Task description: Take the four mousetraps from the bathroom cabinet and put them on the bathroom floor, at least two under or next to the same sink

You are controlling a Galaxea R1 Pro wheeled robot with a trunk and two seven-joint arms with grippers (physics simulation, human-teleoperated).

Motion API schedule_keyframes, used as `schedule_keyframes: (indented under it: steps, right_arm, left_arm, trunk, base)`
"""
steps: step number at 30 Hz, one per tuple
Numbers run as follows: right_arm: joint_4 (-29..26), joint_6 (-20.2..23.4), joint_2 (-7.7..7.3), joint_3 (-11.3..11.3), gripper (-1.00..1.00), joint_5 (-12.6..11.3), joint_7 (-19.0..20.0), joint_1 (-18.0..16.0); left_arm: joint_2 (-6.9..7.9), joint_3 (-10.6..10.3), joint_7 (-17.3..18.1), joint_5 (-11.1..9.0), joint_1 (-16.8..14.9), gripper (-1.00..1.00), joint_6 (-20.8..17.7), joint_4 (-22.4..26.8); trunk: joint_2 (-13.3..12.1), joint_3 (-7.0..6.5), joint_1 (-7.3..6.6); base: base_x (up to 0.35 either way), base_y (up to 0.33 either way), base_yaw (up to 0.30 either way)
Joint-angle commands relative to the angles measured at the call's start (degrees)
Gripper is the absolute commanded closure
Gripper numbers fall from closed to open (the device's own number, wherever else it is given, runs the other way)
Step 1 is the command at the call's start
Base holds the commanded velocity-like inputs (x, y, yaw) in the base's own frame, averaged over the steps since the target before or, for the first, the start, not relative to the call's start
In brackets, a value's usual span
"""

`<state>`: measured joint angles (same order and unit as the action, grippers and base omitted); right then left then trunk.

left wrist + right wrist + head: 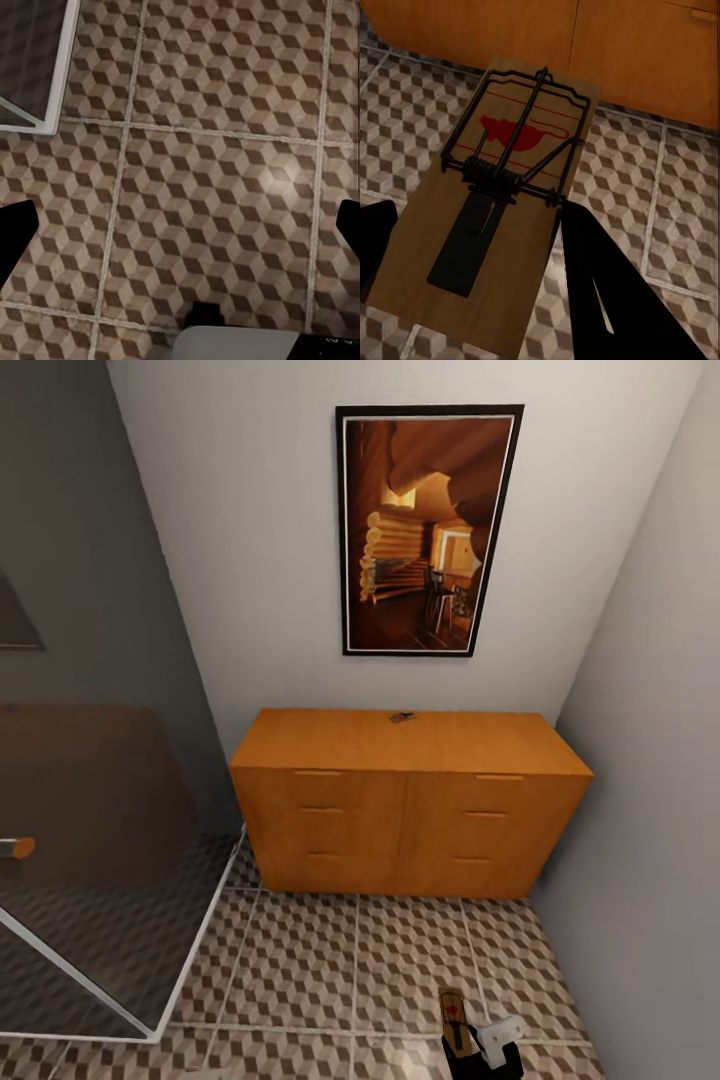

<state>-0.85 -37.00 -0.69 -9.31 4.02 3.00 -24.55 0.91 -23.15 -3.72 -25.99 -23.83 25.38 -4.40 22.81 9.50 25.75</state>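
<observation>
Where the right wrist view looks along its two dark fingers (607,292), a mousetrap (502,202) lies flat between them, its tan board showing the red mouse mark under the black spring wire, with one finger against each long edge, so the right gripper (470,1040) grips the trap. In the head view that held trap (452,1010) sits at the lower edge, above the cube-patterned bathroom floor (330,970) and well short of the cabinet (410,810). A second mousetrap (402,716) rests on the cabinet's flat top, near its back edge below a framed picture (428,530). All the drawers look closed. A glass shower screen (100,860) stands at the left. The left gripper (180,232) hangs over bare tiles with its fingers spread wide, holding nothing.
</observation>
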Motion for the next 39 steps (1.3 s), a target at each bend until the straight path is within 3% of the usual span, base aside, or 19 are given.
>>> schedule_keyframes:
  steps: [1,39]
  right_arm:
    - [0.05,-0.18,-0.01,0.17,1.0,0.2,0.08,-0.06]
    - [0.05,-0.25,0.08,0.17,1.0,0.2,0.07,-0.06]
  left_arm:
    - [-0.03,-0.49,-0.15,-0.2,-0.07,-1.0,0.28,-0.17]
    - [-0.03,-0.49,-0.12,-0.2,-0.07,-1.0,0.28,-0.17]
  trunk:
    - [0.11,0.03,0.03]
    - [0.11,-3.02,0.03]
  base:
    - [0.0,0.0,-0.167]
    - [0.01,0.007,-0.166]
